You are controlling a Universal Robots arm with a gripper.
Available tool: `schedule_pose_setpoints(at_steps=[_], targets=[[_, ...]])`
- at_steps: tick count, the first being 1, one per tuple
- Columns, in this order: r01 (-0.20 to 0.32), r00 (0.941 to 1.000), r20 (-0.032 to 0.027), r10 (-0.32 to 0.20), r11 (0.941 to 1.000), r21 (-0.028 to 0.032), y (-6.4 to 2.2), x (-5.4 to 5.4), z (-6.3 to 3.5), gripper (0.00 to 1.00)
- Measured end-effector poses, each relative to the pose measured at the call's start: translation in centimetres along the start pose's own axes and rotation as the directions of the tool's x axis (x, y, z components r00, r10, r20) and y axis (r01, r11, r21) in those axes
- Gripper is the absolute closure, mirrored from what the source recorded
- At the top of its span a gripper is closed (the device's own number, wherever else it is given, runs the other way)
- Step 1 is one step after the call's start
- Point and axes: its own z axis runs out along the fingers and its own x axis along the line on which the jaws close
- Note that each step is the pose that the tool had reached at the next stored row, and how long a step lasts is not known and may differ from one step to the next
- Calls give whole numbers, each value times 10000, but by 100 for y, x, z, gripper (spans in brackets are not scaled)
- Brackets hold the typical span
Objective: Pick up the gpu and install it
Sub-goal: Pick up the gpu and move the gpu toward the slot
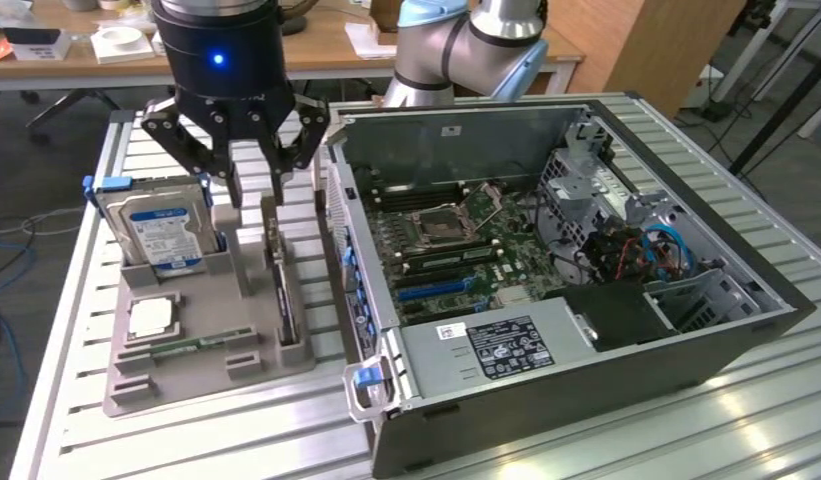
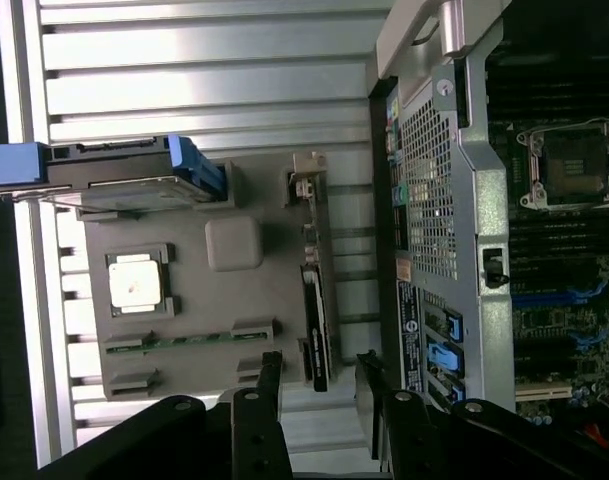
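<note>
**Exterior view: thin dark gpu card on edge, black tool spread above it**

The gpu, a flat black board with a pale metal bracket at its far end, stands on its long edge in a slot of the grey moulded tray. Its long axis runs from near to far, roughly parallel to the side wall of the case beside it. In the wrist view the card shows as a narrow dark strip, and its bracket is the end farther from the fingers.

The tool hovers over that slot with its fingers partly open, gripping nothing. One finger lies to each side of the card's line, so I judge the closing direction to cross the board's thin dimension. No contact with the card shows. How far along the card's length the tool hangs I cannot fix.

To the exterior view's left on the same tray stand a silver hard drive with a blue label, a pale square processor chip and a narrow green memory stick. To the exterior view's right, just beside the tray, lies the open black computer case with its green motherboard exposed. All of it rests on the ribbed aluminium surface.
</note>
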Motion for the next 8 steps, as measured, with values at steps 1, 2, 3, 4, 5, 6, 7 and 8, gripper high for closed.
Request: schedule_pose_setpoints(at_steps=[1,2,3,4,5,6,7,8], targets=[[0,10000,1,0,10000,-2,-1,0,18,57],[0,10000,2,0,10000,-3,-2,1,37,57],[0,10000,1,0,10000,-3,-2,1,55,57],[1,10000,0,-1,10000,-3,-3,1,72,57],[1,10000,1,-1,10000,-4,-4,2,90,57],[1,10000,1,-1,10000,-3,-5,2,109,57],[0,10000,0,0,10000,-3,-6,3,127,57],[0,10000,0,0,10000,-3,-7,3,145,57]])
